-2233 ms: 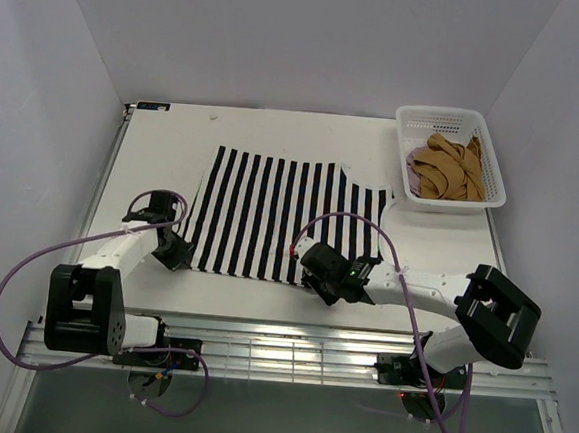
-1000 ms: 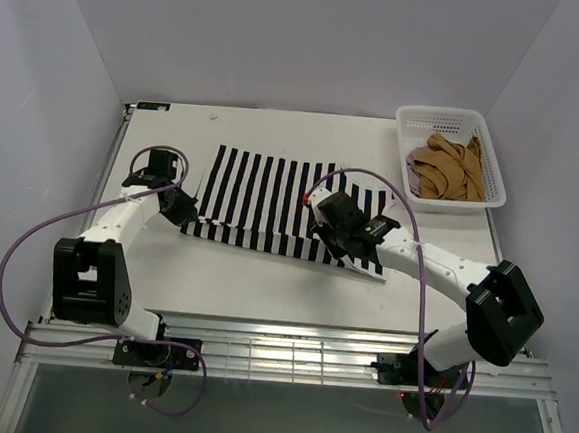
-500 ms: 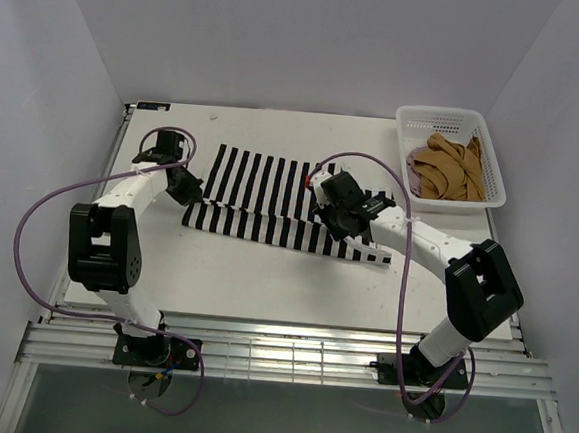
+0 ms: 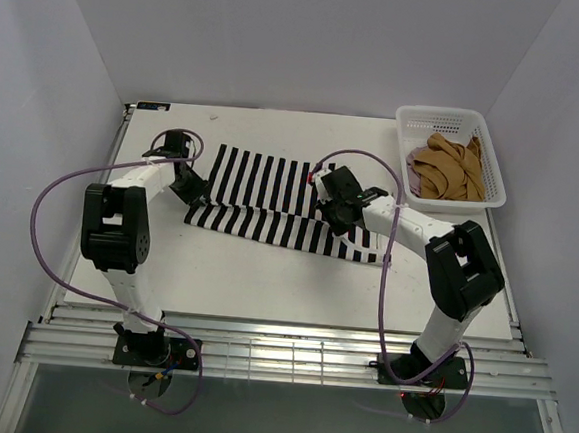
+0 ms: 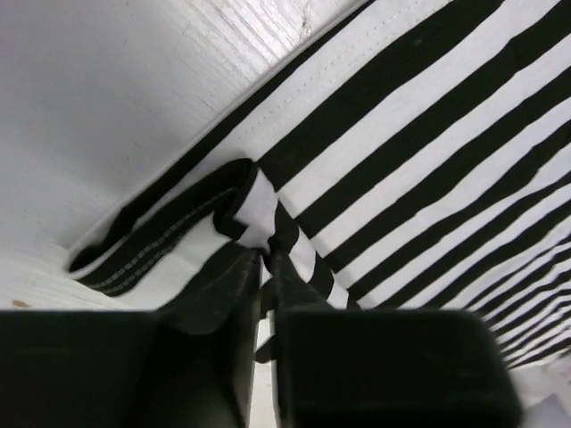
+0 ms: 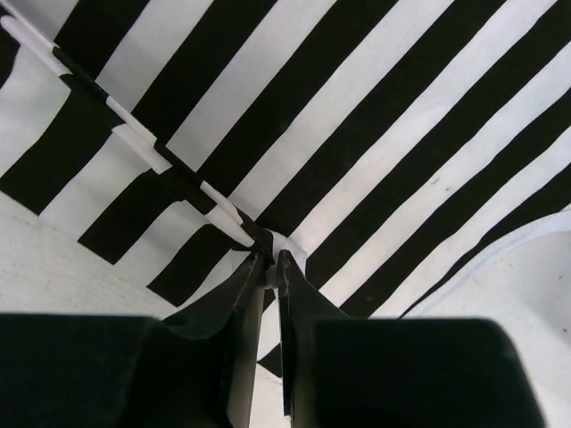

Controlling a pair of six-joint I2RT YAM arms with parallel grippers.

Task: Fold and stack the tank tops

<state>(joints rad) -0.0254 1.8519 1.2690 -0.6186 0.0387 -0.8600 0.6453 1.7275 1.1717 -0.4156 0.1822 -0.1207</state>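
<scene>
Striped tank top (image 4: 262, 186): soft, limp, light. Your left pincer (image 5: 266, 256) and right pincer (image 6: 268, 259), both narrow, pinch its folded-over edge.

The left hand (image 5: 266, 260) pinches a bunched edge of the striped tank top (image 5: 428, 134).

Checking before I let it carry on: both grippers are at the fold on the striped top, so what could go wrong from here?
The left gripper and right gripper both pinch the striped tank top; pulling back before letting go could drag the fold open. Its folded edge runs slanted, so the fold may end up crooked.
</scene>
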